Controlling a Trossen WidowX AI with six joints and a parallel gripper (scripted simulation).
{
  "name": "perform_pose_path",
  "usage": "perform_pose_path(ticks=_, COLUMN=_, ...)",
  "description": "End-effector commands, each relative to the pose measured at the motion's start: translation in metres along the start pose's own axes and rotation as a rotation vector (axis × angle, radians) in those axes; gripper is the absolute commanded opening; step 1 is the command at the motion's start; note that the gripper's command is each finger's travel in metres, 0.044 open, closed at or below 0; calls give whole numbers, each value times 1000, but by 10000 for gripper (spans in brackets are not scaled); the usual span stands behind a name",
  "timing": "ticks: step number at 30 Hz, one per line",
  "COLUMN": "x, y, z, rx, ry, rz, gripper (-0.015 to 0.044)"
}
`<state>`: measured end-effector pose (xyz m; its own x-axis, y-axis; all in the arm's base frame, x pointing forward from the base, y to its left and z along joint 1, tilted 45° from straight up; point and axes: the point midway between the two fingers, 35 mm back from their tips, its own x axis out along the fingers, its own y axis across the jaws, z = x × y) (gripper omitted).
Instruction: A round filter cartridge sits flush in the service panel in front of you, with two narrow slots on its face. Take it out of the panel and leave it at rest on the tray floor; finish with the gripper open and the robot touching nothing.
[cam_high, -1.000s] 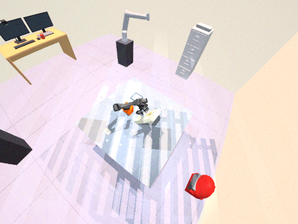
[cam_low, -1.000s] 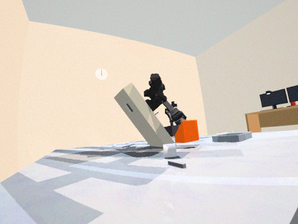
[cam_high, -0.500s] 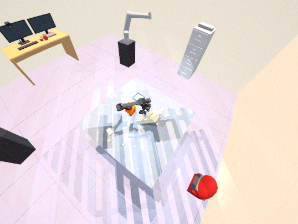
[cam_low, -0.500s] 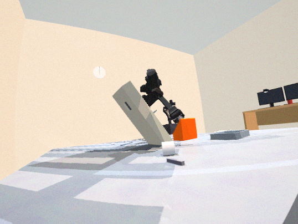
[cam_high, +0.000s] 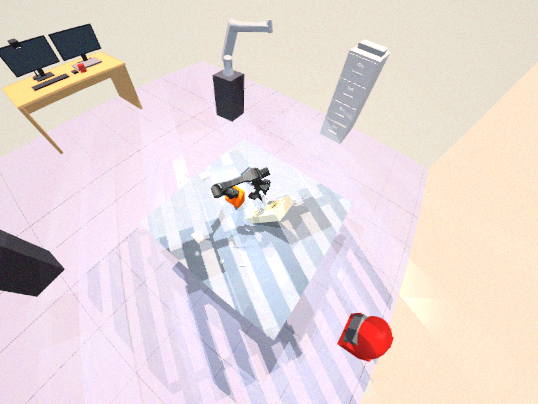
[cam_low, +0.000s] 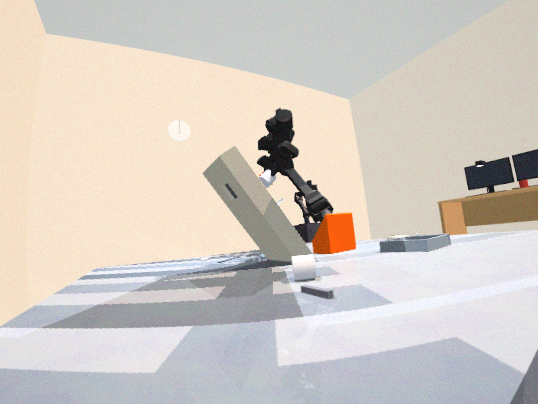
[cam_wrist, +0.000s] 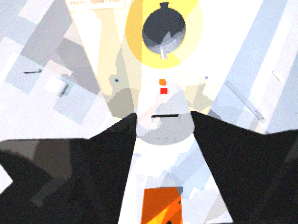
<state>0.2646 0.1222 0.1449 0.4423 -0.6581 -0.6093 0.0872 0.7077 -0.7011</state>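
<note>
The white round filter cartridge (cam_wrist: 165, 131) (cam_low: 267, 179) is out of the panel, and one dark slot shows on it in the wrist view. My gripper (cam_wrist: 163, 116) (cam_low: 264, 171) is shut on its sides, one black finger at each side. The pale service panel (cam_wrist: 100, 32) (cam_low: 255, 202) (cam_high: 269, 216) leans on the table. Its round socket (cam_wrist: 162, 30) is dark and empty inside a yellow ring, a little beyond the cartridge in the wrist view. The grey tray (cam_low: 416, 245) lies on the table at the right in the exterior view; its floor is barely visible.
An orange block (cam_low: 335, 234) (cam_high: 235, 199) (cam_wrist: 161, 200) stands beside the panel, between it and the tray in the exterior view. A white cylinder (cam_low: 303, 268) and a dark bar (cam_low: 317, 291) lie on the table near the panel's foot.
</note>
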Motion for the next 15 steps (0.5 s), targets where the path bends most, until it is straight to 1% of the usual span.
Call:
perform_pose_path(ticks=1, x=-20, y=0, z=1, rx=5, ry=-5, rz=2, gripper=0)
perform_pose_path(ticks=4, x=-32, y=-1, z=1, rx=5, ry=-6, rz=-1, gripper=0)
perform_pose_path(ticks=6, x=-32, y=2, z=1, rx=6, ry=-6, rz=-1, gripper=0)
perform_pose_path(ticks=15, x=-26, y=49, z=3, rx=8, ry=-7, rz=2, gripper=0)
